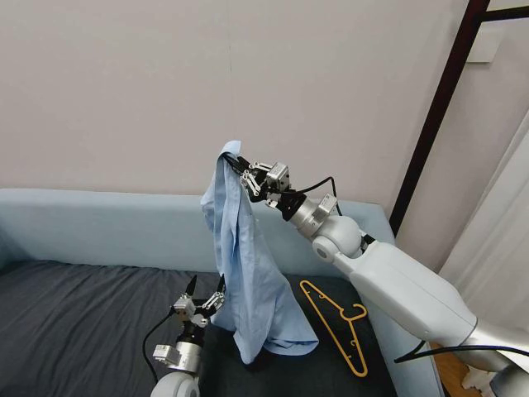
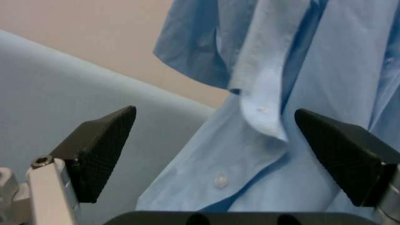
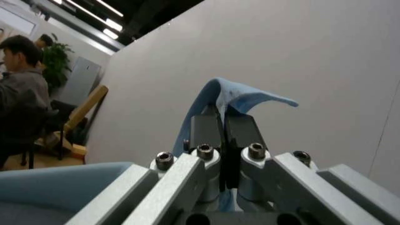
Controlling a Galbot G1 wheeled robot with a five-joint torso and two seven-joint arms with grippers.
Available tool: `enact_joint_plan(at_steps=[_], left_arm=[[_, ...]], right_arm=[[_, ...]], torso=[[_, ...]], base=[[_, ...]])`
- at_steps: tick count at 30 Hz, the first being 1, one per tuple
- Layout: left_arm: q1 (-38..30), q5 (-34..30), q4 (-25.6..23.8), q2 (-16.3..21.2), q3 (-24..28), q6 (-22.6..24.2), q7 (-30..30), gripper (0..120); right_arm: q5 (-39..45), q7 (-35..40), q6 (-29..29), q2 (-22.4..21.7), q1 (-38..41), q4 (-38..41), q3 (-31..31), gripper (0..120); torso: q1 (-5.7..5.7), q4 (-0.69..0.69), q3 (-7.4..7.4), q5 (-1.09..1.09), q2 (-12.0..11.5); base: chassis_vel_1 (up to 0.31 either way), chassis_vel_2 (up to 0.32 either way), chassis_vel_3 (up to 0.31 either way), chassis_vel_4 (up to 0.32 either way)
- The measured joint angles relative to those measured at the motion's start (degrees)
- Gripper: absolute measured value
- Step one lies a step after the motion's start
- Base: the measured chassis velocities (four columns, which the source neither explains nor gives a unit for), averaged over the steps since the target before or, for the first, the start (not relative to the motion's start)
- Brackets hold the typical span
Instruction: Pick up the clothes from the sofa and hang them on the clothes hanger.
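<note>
Now my right pincer (image 1: 241,168) is clamped tight on a fold at the top of the blue shirt (image 1: 248,265), holding it high in front of the sofa's (image 1: 83,231) backrest. The garment hangs full length, and only its lower hem is bunched on the dark seat, toward the seat's right end. My left pincer (image 1: 204,291) sits low near the seat's front edge, just beside the hanging cloth. Its pads (image 2: 103,150) are spread wide, and the buttoned front edge of the shirt lies between them, not yet gripped. The yellow hanger (image 1: 335,322) lies flat on the seat near the right edge, close beside the hem. I cannot tell whether the two touch.

I take this to be the end of the pick-up: the shirt is raised but bunched, and hanging has not begun. The next move calls for my left jaws to shut on a single layer near that button strip, not on a doubled fold. After that the shirt needs spreading, so the collar opening can be found for the hanger. Pulling too hard risks slipping the fold out of my right grip.
</note>
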Motion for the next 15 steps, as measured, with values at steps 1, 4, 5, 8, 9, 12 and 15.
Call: enact_joint_plan(at_steps=[1, 4, 5, 8, 9, 12, 15], left_arm=[[-0.19, -0.2, 0.0, -0.16, 0.13, -0.06, 0.35, 100], [-0.8, -0.62, 0.24, -0.65, 0.49, -0.24, 1.31, 100], [-1.16, -0.64, 0.7, -1.05, 0.44, -0.48, 1.87, 100], [-1.22, -0.67, 0.91, -1.6, 0.12, -0.59, 2.22, 95], [-1.09, -0.82, 0.9, -1.75, 0.01, -0.61, 2.37, 91], [-0.54, -1.11, 0.88, -1.92, -0.03, -0.61, 3.14, 82], [-0.31, -1.54, 1.19, -2.23, -0.06, -0.61, 3.88, 69]], right_arm=[[-0.02, 0.01, -0.01, -0.19, 0.0, 0.05, 0.0, 0], [-0.05, 0.03, -0.02, -0.62, -0.17, 0.38, 0.06, 0], [-0.06, 0.03, -0.03, -0.69, -0.37, 0.5, 0.07, 0], [-0.09, 0.04, -0.03, -0.63, -0.52, 0.55, 0.07, 0], [-0.1, 0.04, -0.03, -0.64, -0.64, 0.59, 0.09, 0], [-0.17, 0.12, -0.03, -0.81, -0.88, 0.69, 0.27, 0], [-0.21, 0.55, -0.04, -1.2, -1.01, 1.22, 0.4, 0]], torso=[[0.0, 0.0, 0.0, 0.0, 0.0], [0.0, -0.01, 0.0, 0.0, 0.0], [0.0, -0.01, 0.0, 0.01, 0.0], [0.0, 0.0, 0.0, 0.0, 0.0], [0.0, 0.0, 0.0, 0.0, 0.0], [0.0, 0.01, 0.0, 0.0, 0.0], [0.0, 0.0, 0.0, 0.0, 0.0]], base=[[0.0, 0.0, 0.0, 0.0], [0.0, 0.0, 0.0, 0.0], [0.0, 0.0, 0.0, 0.0], [0.0, 0.0, 0.0, 0.0], [0.0, 0.0, 0.0, 0.0], [0.0, 0.0, 0.0, 0.0], [0.0, 0.0, 0.0, 0.0]])
